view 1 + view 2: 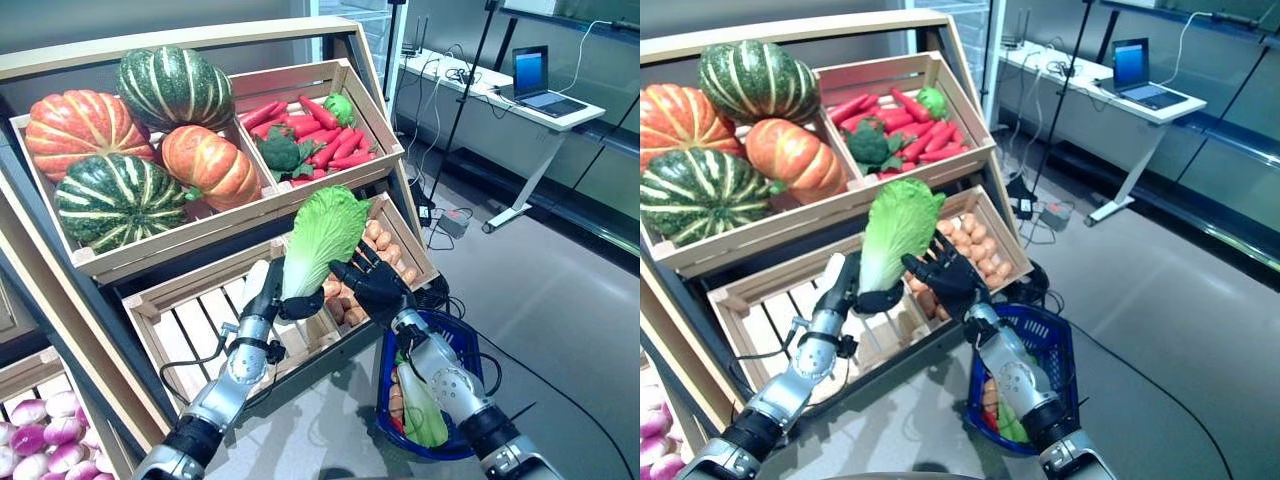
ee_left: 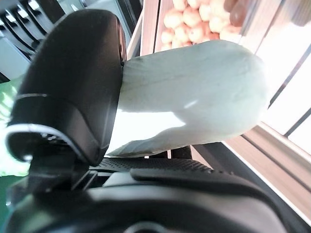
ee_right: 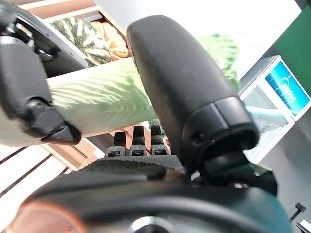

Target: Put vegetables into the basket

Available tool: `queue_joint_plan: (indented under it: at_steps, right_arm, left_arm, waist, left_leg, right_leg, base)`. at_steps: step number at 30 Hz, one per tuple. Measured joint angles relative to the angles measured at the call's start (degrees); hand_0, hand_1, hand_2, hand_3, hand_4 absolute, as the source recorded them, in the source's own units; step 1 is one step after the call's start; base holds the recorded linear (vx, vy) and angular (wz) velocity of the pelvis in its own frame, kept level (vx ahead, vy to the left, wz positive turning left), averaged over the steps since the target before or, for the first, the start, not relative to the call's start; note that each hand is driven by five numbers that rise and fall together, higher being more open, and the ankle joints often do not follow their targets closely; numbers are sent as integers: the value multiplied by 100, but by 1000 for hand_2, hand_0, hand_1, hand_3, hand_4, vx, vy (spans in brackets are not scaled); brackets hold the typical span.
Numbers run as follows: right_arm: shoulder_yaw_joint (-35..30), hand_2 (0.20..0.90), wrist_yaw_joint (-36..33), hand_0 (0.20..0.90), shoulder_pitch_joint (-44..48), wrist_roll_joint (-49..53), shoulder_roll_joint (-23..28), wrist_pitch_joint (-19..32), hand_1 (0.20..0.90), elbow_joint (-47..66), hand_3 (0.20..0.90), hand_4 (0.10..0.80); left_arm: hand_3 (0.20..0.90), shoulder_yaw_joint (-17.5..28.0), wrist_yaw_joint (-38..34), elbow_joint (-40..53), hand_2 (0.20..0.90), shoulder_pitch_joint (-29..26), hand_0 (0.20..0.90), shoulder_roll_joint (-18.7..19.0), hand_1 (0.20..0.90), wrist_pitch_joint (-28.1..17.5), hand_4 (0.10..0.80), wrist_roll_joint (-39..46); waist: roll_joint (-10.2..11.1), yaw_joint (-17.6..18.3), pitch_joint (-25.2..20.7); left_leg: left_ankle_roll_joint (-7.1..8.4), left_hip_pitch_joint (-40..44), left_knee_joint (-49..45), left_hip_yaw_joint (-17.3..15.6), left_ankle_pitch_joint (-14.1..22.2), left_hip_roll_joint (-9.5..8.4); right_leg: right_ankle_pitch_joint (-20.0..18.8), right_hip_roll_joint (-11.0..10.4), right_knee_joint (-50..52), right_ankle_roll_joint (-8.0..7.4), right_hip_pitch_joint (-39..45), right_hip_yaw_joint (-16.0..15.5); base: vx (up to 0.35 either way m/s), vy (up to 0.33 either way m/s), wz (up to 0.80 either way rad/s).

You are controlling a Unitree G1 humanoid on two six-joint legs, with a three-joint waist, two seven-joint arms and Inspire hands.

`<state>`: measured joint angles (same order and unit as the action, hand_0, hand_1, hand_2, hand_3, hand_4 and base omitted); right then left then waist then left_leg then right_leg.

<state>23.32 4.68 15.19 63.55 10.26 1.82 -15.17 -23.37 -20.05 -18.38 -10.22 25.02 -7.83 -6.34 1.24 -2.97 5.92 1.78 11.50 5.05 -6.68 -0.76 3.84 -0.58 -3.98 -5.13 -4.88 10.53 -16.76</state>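
I have the pale green, crinkle-leafed napa cabbage (image 1: 322, 240) upright in the air in front of the slatted lower wooden crate (image 1: 200, 325), leafy top up. My left hand (image 1: 283, 298) is curled around its white stalk end; the left wrist view shows the thumb clamped against the pale base. My right hand (image 1: 372, 283) sits just beside the cabbage's lower right side, fingers spread and relaxed, holding nothing.

The blue plastic mesh basket (image 1: 466, 345) is on the floor below and to the right, already carrying some produce.

Handling judgement: light for its bulk, with a firm, smooth stalk and soft leaves that bruise and tear. The stalk is the place to grip; the leaves would only crumple. Top-heavy, so it could tip.
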Motion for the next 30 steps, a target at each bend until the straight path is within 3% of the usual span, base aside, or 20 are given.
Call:
queue_joint_plan:
  at_steps: [17, 30]
  right_arm:
    - [-5, 900, -342, 900, 25, -58, 14, 164, 900, -18, 900, 800]
    - [-11, 900, 1, 900, 46, 4, 65, 208, 900, -26, 900, 800]
  left_arm:
    - [300, -164, 22, 228, 300, 0, 300, 113, 300, -36, 400, -342]
    - [300, -221, 200, 227, 300, 0, 300, 356, 300, -513, 400, -184]
  waist:
    - [13, 11, -2]
    - [70, 18, -19]
  left_leg:
    - [2, -9, 0, 24, -11, 0]
    - [2, -10, 0, 24, -12, 2]
  right_leg:
    - [0, -4, 0, 0, 2, -11]
    - [0, -8, 0, 0, 2, -9]
  base:
    - [0, 0, 0]
    - [0, 0, 0]
